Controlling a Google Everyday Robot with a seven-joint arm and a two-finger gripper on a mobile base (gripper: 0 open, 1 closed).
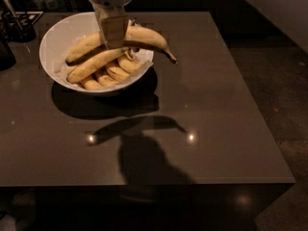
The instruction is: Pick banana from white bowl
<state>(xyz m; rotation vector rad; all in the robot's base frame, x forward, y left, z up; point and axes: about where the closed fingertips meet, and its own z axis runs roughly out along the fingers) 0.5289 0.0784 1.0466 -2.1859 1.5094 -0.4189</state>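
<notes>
The white bowl (57, 37) stands at the table's back left with several shorter yellow bananas (96, 64) lying in it. My gripper (114, 38) hangs over the bowl and is shut on the long curved banana (144, 36). The banana is lifted clear of the pile. Its left end (83, 47) points over the bowl and its dark pointed stem (170, 57) sticks out past the bowl's right rim. The banana's middle is hidden behind the gripper's fingers (114, 29).
The dark glossy table (202, 109) carries the bowl's shadow and the shadow of the banana and arm in front. Dark objects (17, 25) stand at the back left corner. The table's right edge drops to the floor (284, 95).
</notes>
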